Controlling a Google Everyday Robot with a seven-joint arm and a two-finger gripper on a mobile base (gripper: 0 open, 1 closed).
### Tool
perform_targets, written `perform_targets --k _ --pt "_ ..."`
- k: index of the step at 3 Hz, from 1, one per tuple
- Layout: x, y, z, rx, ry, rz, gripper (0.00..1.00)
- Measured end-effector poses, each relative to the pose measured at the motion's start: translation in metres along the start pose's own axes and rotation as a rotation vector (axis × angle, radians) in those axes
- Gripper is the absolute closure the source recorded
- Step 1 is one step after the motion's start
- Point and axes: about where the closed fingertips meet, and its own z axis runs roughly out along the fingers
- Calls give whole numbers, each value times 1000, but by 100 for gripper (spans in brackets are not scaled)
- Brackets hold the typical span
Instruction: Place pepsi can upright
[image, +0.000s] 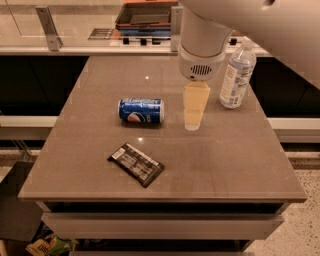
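**Spotter:** Where's the can?

**Me:** The can (141, 110) is lying on its side mid-counter (225, 160), with nothing touching it. The logo faces the camera, and the silver ends point left and right across the view.

**Spotter:** And your end effector?

**Me:** The end effector (195, 107) hangs from the white wrist, tip low over the counter, near the can's right-hand end as the view shows it. It's carrying nothing. Spread or pressed together, I can't tell from this angle.

**Spotter:** So which way is the can from it?

**Me:** Toward view-left, with its long axis pointing almost straight at the end effector. I reckon I'll have to shift over and come across the barrel, not end-on.

**Spotter:** Anything in the way?

**Me:** The bottle (237, 75) stands on the far side of the end effector, and the wrapper (136, 164) lies nearer the front edge. Both are apart from the can.
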Motion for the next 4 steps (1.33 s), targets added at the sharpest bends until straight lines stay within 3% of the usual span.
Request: perform_targets --k 2,3,4 --pt "-49 1 10 -18 9 -13 0" --pt "-82 -4 17 -37 4 -36 0" --pt "-99 -10 29 -73 -17 -21 0"
